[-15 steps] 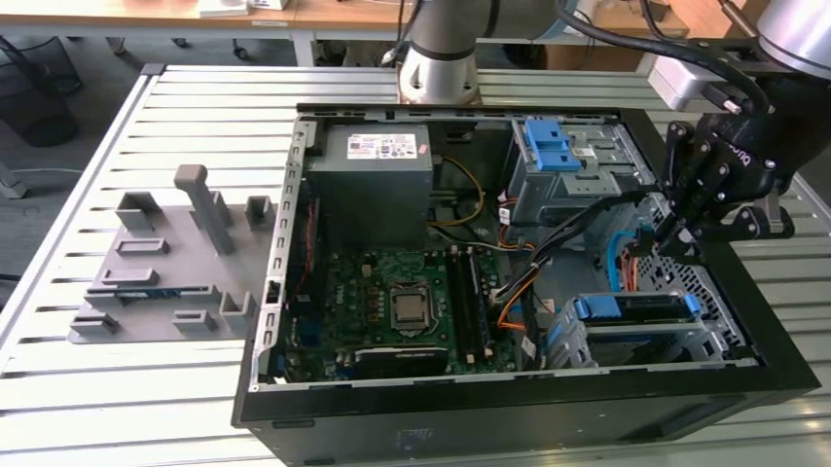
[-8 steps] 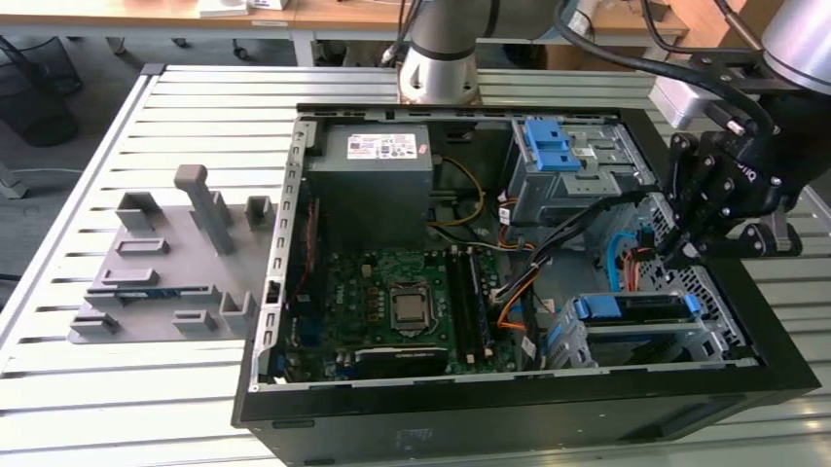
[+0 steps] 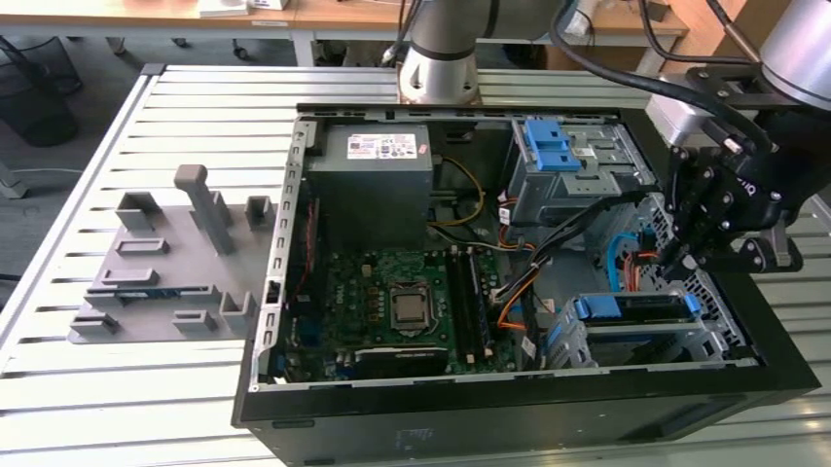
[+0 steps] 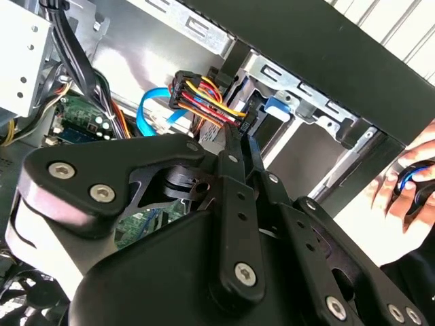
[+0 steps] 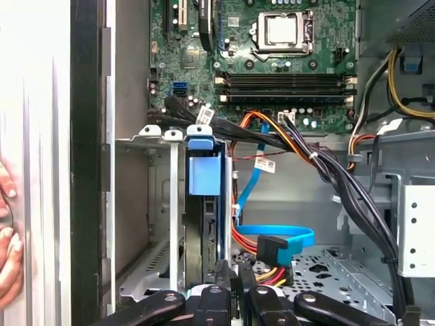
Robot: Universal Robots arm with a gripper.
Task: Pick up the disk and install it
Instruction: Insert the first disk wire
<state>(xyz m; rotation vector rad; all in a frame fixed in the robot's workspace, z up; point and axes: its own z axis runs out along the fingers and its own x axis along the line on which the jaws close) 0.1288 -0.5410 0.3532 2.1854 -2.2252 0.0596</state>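
The disk [image 3: 632, 309] sits edge-on in the metal drive bay at the case's corner on the exterior view's right, its blue carrier bracket [image 5: 204, 173] facing out. In the first wrist view, its dark body [image 5: 202, 231] runs down inside the slot. My gripper [image 3: 678, 255] hangs just above and beside that bay. Its black fingers [image 4: 236, 146] are closed on a black plug with red and yellow wires [image 4: 204, 102], next to the disk's rear end. My gripper [image 5: 234, 272] is not touching the bracket.
The open computer case [image 3: 520, 413] lies on a slatted table. Inside are the motherboard [image 3: 403, 302], a grey power supply [image 3: 377, 185], a blue flat cable [image 5: 272, 238] and an upper bay with blue latches [image 3: 552, 146]. A grey fixture [image 3: 175, 263] stands at the exterior view's left. A person's hand [image 4: 408, 183] rests outside the case.
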